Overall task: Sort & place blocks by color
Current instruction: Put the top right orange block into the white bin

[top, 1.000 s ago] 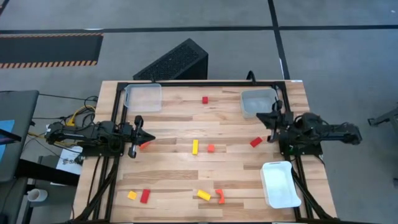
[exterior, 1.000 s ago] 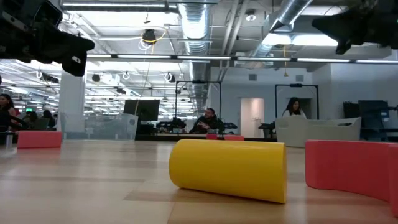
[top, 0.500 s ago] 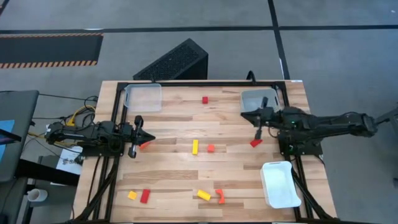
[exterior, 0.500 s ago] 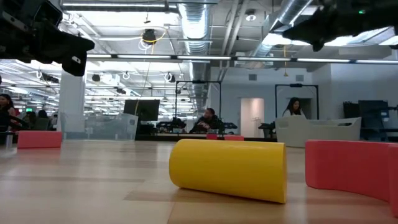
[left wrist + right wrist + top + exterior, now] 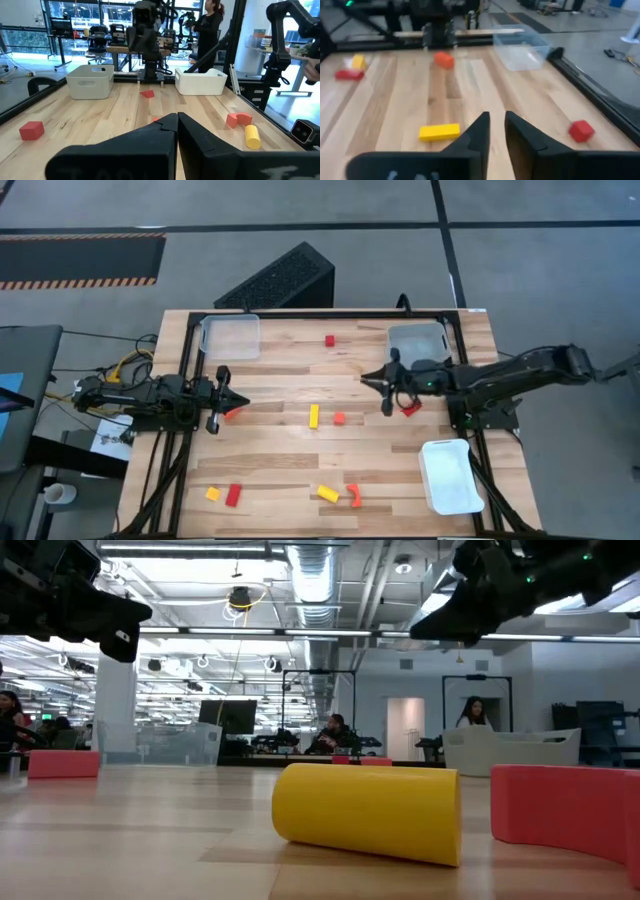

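the left arm lies along the table's left edge, its left gripper (image 5: 228, 398) pointing inward with fingers nearly together. the right arm stretches from the right side toward the table's middle, its right gripper (image 5: 385, 382) high, fingers close with a narrow gap.

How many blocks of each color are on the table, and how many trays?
Red blocks: 3
Orange blocks: 3
Yellow blocks: 3
Trays: 3
Total: 9 blocks, 3 trays
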You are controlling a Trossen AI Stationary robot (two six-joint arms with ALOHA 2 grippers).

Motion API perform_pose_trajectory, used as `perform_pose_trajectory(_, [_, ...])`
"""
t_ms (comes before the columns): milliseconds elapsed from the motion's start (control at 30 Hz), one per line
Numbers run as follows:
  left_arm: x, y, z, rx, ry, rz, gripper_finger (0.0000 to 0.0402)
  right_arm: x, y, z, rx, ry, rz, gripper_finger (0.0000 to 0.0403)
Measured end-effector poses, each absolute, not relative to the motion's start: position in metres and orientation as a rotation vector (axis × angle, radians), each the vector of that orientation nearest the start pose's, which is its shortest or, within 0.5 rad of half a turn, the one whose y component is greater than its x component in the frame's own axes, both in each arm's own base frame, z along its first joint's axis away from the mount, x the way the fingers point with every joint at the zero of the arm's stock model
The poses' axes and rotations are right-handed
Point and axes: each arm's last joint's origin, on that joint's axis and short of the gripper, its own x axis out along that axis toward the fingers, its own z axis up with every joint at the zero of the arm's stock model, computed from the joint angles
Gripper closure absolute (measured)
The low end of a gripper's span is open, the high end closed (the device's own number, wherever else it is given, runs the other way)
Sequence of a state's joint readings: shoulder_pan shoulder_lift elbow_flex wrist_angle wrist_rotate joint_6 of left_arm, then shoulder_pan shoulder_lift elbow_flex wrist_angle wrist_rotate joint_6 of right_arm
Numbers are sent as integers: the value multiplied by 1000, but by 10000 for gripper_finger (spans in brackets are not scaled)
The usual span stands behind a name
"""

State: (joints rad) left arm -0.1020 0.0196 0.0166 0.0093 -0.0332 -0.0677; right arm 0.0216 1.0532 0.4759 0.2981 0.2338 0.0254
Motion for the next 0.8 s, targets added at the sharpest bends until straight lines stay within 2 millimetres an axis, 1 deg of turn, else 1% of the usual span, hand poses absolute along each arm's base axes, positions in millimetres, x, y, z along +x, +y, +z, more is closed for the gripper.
perform_pose_trajectory(100, [98, -9, 169, -68, -4, -68, 401, 231, 3, 214, -20, 272, -193, 278])
perform_pose_trajectory(200, [98, -9, 169, -68, -4, -69, 401, 241, 6, 204, -12, 271, -186, 234])
perform_pose_trajectory(333, [98, -9, 168, -68, -4, -69, 401, 254, 8, 193, 127, 307, -204, 168])
perform_pose_trajectory(433, [98, -9, 169, -68, -4, -69, 401, 263, 9, 186, 135, 342, -209, 127])
perform_pose_trajectory(567, [98, -9, 169, -68, -4, -69, 401, 278, 16, 178, 128, 380, -189, 88])
perform_pose_trajectory(800, [98, -9, 169, -68, -4, -69, 401, 298, 34, 157, 59, 473, -132, 31])
